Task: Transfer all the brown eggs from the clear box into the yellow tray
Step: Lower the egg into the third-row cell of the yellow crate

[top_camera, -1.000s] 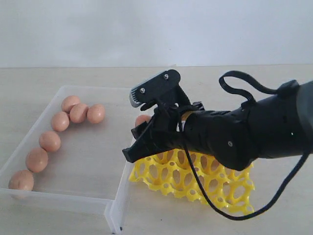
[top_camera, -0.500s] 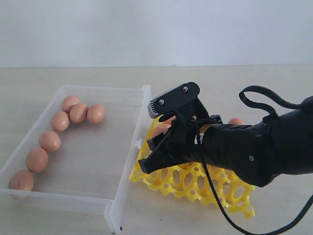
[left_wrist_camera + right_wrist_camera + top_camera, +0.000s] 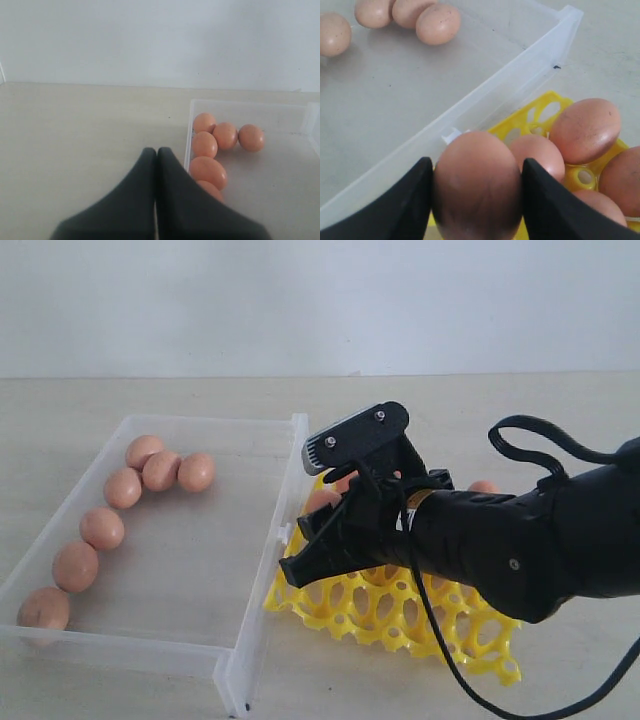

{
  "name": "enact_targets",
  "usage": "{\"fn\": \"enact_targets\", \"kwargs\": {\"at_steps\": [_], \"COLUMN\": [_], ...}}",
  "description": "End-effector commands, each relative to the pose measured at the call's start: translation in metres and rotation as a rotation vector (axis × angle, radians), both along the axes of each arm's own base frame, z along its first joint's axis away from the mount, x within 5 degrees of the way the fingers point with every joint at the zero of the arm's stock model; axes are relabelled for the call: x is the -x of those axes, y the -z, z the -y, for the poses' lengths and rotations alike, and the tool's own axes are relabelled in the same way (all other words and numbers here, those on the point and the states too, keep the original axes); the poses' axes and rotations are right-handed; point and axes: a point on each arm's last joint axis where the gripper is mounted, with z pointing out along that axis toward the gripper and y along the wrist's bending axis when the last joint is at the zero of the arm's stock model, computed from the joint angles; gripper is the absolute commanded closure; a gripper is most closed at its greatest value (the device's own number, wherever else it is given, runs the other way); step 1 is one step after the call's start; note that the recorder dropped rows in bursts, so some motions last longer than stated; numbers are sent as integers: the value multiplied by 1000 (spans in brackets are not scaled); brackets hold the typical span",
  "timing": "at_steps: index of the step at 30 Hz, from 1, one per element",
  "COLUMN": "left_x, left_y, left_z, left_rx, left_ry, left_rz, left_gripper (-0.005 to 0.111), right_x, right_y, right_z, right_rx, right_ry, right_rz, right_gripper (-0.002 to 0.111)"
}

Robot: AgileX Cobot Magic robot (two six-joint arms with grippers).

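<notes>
One egg (image 3: 475, 170) clamped between right gripper (image 3: 476, 200) fingers, above tray (image 3: 345, 612) edge next to box (image 3: 277, 510) wall. Seven eggs (image 3: 103, 527) lie in box; others sit in tray. Jaws of left gripper (image 3: 156, 152) together, beside box.

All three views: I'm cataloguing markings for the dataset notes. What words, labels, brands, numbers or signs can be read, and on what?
None can be read in any view.
The clear box, the yellow tray and the brown eggs carry no text; the eggs bear only faint dark specks.
</notes>
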Motion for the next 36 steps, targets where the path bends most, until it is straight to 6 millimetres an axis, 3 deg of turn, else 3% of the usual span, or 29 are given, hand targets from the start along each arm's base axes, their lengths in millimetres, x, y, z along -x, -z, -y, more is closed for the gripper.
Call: {"fn": "enact_targets", "kwargs": {"at_steps": [1,6,17,27,36], "left_x": [0,0,0,0,0], "left_y": [-1,-1,-1,-1,-1], "left_z": [0,0,0,0,0], "left_rx": [5,5,5,5,5], "left_ry": [0,0,0,0,0], "left_rz": [2,2,2,2,2], "left_gripper": [111,111,111,111,111], "right_x": [0,-1,-2,-9,-10], "right_y": [-2,-4,17,10,27], "right_z": [1,0,-1,-10,-10], "right_rx": [-10,-17,26,16,39], "right_ry": [1,3,5,-2,10], "right_rz": [21,32,-16,-20,-69], "right_gripper": [108,108,108,108,108]}}
